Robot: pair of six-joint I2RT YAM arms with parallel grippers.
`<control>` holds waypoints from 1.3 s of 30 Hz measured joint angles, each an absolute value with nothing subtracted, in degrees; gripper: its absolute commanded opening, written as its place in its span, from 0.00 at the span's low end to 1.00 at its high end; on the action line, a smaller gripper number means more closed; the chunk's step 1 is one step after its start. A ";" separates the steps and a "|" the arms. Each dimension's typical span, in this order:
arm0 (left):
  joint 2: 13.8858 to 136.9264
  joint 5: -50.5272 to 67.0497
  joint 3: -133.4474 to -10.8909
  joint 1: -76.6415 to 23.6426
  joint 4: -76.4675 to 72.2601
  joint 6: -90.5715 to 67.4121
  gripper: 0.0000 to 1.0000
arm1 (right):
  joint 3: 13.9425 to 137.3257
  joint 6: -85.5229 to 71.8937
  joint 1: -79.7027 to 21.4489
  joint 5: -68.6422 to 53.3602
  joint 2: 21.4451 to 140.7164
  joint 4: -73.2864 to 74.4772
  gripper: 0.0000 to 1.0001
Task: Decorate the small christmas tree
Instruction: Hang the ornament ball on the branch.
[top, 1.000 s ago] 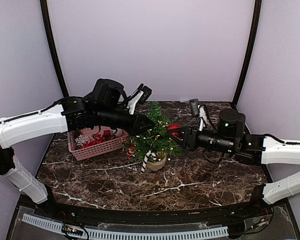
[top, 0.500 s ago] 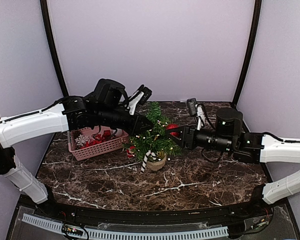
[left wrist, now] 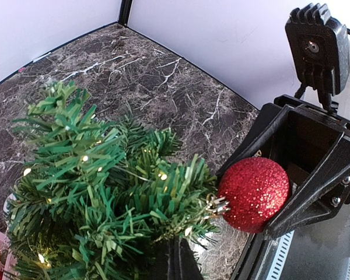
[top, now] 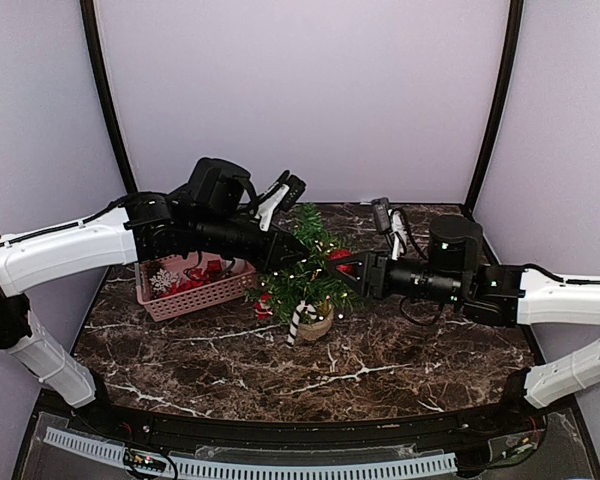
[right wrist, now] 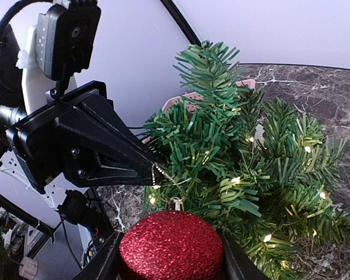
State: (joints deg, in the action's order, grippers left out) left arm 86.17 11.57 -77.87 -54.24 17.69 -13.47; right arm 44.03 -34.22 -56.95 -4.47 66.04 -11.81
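Note:
The small christmas tree (top: 305,278), lit with tiny lights, stands in its tan pot (top: 315,326) mid-table. My right gripper (top: 348,266) is shut on a red glitter ball (top: 342,257), pressing it against the tree's right side. From the right wrist, the ball (right wrist: 172,245) sits between the fingers, cap toward the tree (right wrist: 251,157). My left gripper (top: 298,243) reaches in from the left over the tree, shut on the ball's thin gold string (right wrist: 163,172). The left wrist view shows the ball (left wrist: 254,194), the tree (left wrist: 105,192) and the shut left gripper (left wrist: 175,259).
A pink basket (top: 220,290) with red ornaments and a white snowflake stands left of the tree. A candy cane (top: 298,322) hangs low on the tree's front and a small red ornament (top: 263,305) on its left. Black frame posts stand at the back corners.
My right gripper has carried the red ball a little left, closer into the tree. The left gripper has stayed almost still.

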 measured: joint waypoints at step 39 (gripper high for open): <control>91.44 1.89 -87.29 -61.41 25.65 -14.76 0.00 | 36.91 -39.55 -56.95 1.10 58.76 -13.26 0.40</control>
State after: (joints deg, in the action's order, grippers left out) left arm 91.44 1.89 -87.29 -61.41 25.65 -14.76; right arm 36.91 -39.55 -56.95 1.10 58.76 -13.26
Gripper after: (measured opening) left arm 0.011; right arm 0.478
